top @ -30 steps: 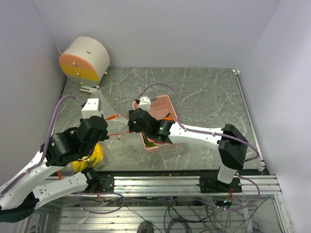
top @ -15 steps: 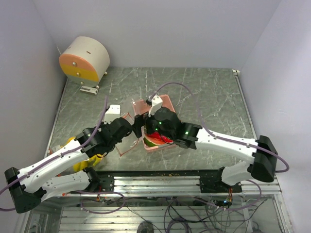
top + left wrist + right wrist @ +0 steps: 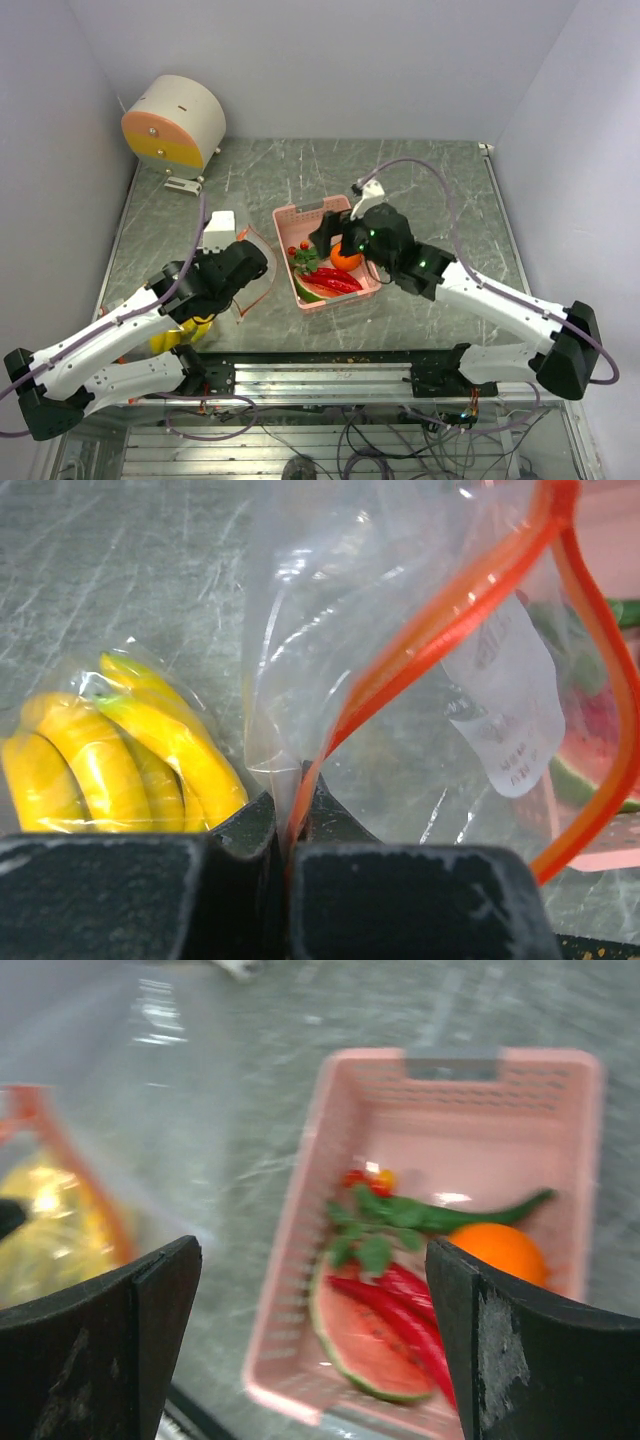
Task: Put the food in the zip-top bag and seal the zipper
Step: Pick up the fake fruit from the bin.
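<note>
My left gripper (image 3: 256, 268) is shut on the zipper (image 3: 450, 610), pinching the orange-red strip near one end of the mouth of the clear zip-top bag (image 3: 400, 570). The mouth hangs open. Yellow bananas (image 3: 120, 760) lie outside the bag, left of the gripper (image 3: 292, 825), and also show in the top view (image 3: 178, 335). My right gripper (image 3: 310, 1290) is open and empty above the pink tray (image 3: 300, 1210). In the tray lie the orange (image 3: 500, 1248), red chili peppers (image 3: 405, 1305) and the watermelon slice (image 3: 360, 1345). From above, the right gripper (image 3: 332, 240) is beside the orange (image 3: 346, 259).
Green leaves, a long green pod (image 3: 450, 1215) and small cherry tomatoes (image 3: 365, 1177) also lie in the tray. A white-and-orange drum (image 3: 175, 125) stands at the back left. A metal rail (image 3: 350, 375) runs along the table's front edge. Walls close in on three sides.
My right gripper has moved right, away from the bag mouth, to above the tray. My left gripper has kept its hold on the zipper and moved down.
</note>
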`<state>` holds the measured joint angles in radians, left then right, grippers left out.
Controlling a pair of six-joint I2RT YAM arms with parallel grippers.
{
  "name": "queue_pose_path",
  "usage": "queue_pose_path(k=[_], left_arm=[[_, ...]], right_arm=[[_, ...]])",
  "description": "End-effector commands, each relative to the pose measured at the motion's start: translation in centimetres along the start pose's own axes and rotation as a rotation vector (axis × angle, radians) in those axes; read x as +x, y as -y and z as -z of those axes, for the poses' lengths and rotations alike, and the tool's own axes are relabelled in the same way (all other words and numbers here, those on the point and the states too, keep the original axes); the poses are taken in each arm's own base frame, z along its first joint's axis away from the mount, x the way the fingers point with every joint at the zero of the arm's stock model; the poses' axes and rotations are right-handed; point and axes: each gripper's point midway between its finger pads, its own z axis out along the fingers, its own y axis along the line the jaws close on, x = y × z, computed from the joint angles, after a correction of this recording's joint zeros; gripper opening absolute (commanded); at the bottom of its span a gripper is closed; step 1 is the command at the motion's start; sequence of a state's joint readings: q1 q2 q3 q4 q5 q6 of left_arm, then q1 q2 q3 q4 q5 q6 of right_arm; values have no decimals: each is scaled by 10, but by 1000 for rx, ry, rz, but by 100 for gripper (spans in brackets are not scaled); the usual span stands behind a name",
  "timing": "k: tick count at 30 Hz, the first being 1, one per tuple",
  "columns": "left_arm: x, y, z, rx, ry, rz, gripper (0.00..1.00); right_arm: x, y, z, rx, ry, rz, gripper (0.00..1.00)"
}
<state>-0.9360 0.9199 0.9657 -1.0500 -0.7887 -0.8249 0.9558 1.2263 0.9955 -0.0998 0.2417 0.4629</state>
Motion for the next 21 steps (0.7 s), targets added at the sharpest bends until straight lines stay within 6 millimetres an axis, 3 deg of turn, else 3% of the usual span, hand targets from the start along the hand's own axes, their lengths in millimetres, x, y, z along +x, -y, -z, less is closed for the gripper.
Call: queue_pose_path(k=[1, 5, 11, 16, 21], left_arm=[[-21, -11, 4, -73, 67, 11, 7], [-8, 3, -15, -115, 23, -54, 7], [16, 37, -41, -42, -20, -76, 7], [13, 36, -40, -41, -10, -79, 7], [0, 28, -27, -19, 26, -47, 7]], right_arm=[[29, 56, -12, 110, -114, -68, 93], [43, 63, -33, 131, -185, -16, 92], [62, 55, -69, 63, -259, 62, 79], [89, 60, -92, 47, -326, 105, 63], [111, 52, -113, -17, -378, 114, 61]])
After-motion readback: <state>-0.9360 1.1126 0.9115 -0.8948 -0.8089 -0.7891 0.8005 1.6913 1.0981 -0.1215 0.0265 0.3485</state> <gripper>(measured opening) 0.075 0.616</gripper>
